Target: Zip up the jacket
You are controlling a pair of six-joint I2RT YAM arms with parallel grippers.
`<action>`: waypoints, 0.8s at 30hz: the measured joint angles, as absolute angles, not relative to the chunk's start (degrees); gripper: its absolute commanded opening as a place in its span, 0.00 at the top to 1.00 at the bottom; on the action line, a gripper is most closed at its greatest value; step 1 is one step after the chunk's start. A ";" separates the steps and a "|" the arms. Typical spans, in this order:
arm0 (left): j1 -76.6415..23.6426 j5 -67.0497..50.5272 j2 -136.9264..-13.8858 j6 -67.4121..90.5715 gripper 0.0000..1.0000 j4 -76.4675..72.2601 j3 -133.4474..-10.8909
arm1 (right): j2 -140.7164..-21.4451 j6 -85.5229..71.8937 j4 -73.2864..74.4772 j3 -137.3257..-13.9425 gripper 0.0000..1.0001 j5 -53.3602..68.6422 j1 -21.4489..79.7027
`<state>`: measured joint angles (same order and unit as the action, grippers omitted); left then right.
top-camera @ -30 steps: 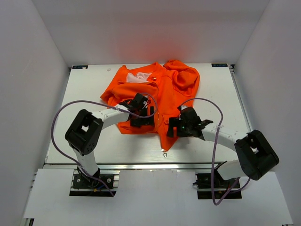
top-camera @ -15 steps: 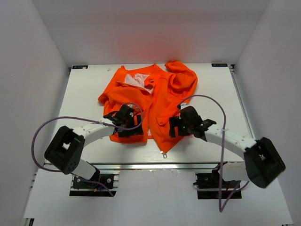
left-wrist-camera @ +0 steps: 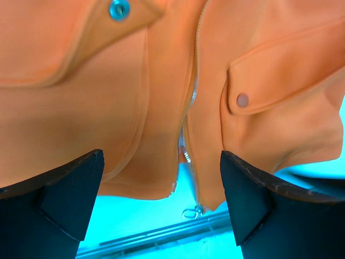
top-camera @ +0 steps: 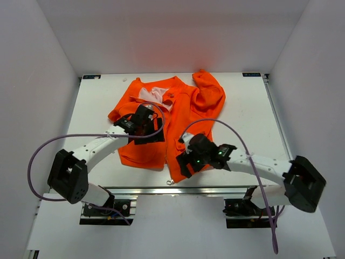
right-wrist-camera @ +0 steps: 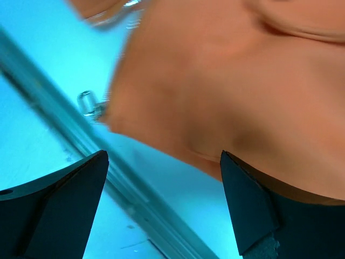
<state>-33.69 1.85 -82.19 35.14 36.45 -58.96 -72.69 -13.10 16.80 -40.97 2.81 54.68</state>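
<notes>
Orange jacket (top-camera: 186,105) spread on table (top-camera: 242,118), zipper pull (top-camera: 171,182) down at hem. Left gripper (top-camera: 145,129), right gripper (top-camera: 184,162) both spread wide over fabric, grasping nothing.

no legible txt, labels or nos.

White table (top-camera: 242,108) enclosed by plain white walls (top-camera: 38,81).

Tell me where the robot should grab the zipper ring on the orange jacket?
Probably the small metal zipper ring at the bottom hem of the bright orange fabric jacket, coming from the near side: it pokes out past the fabric there.
</notes>
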 measured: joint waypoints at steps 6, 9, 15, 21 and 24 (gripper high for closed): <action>-33.23 7.03 -80.47 36.53 0.02 37.47 -58.15 | -84.44 -13.47 15.27 -46.33 0.11 0.91 60.01; -31.40 7.33 -79.92 37.47 0.02 36.01 -54.46 | -89.58 -14.94 14.83 -48.93 0.11 -1.87 59.99; -27.11 4.69 -84.58 38.26 0.02 30.09 -47.29 | -97.65 -18.81 14.63 -56.21 0.11 -7.40 58.46; -25.34 3.46 -89.76 37.45 0.02 24.75 -49.21 | -100.29 -20.80 11.03 -58.35 0.11 -8.08 50.70; -24.80 2.46 -93.43 36.45 0.02 21.37 -52.56 | -101.58 -20.01 10.13 -59.72 0.11 -8.32 47.33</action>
